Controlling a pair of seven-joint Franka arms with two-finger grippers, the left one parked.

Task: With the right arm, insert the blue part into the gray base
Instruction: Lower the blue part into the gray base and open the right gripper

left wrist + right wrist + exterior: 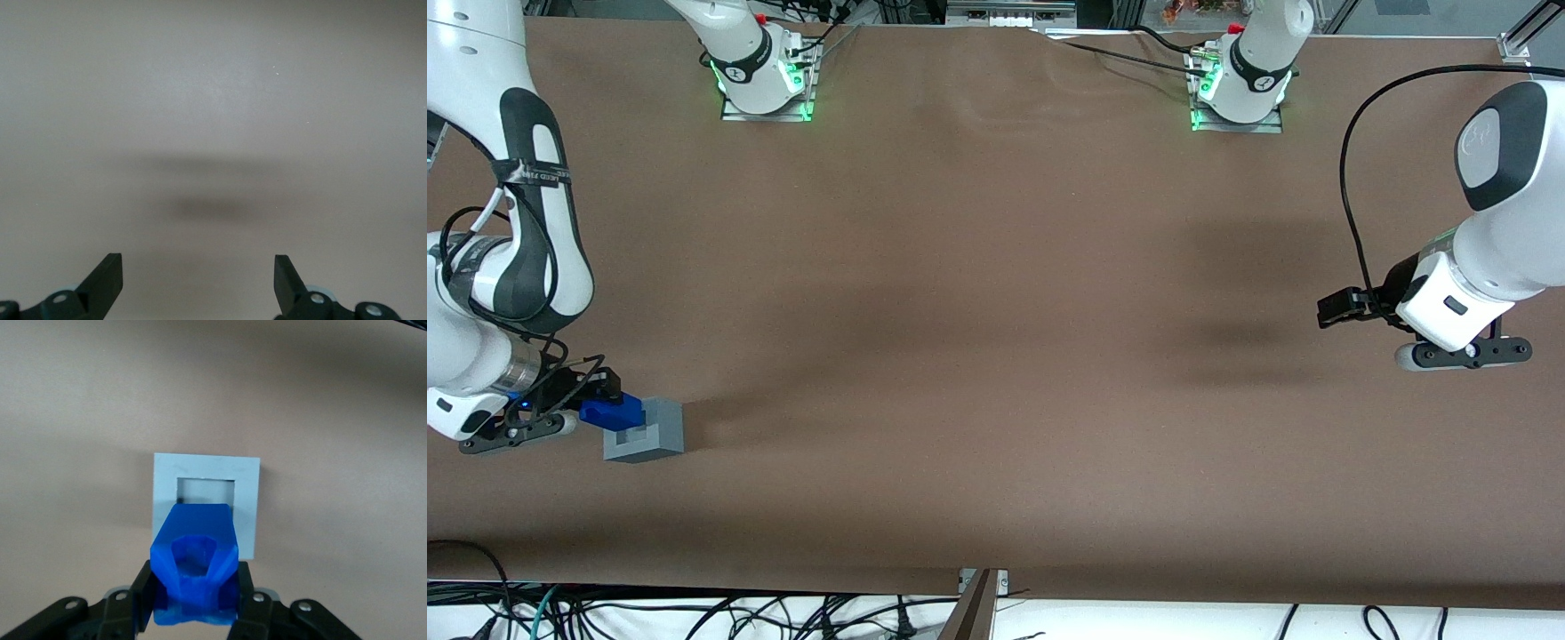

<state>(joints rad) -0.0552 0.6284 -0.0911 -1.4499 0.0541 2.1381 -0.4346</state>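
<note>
We hold the blue part [194,570] clamped between the two fingers of the pincer [193,603] on the right arm [511,267]. In the front view the pincer [591,400] sits low at the working arm's end of the worktop [996,311], with the blue part [612,412] at the 9 o'clock edge of the gray base [645,431], apparently over its rim.

The gray base [205,503] rests flat on the worktop, its square recess [207,492] facing up. In the wrist view the tip of the blue part overlaps the near edge of that recess; whether it touches the rim we cannot tell.

Procedure for the step in hand, as we judge it:

1. Centre the blue part over the recess before lowering. It looks slightly short of centre, so we advance toward the base first.
2. Square the flat sides of the part to the recess walls; a twisted part is likely to jam on a corner.
3. Descend slowly and vertically. The base is loose, so sideways pressure could slide or tip it.
4. Release only once the part is seated.
</note>
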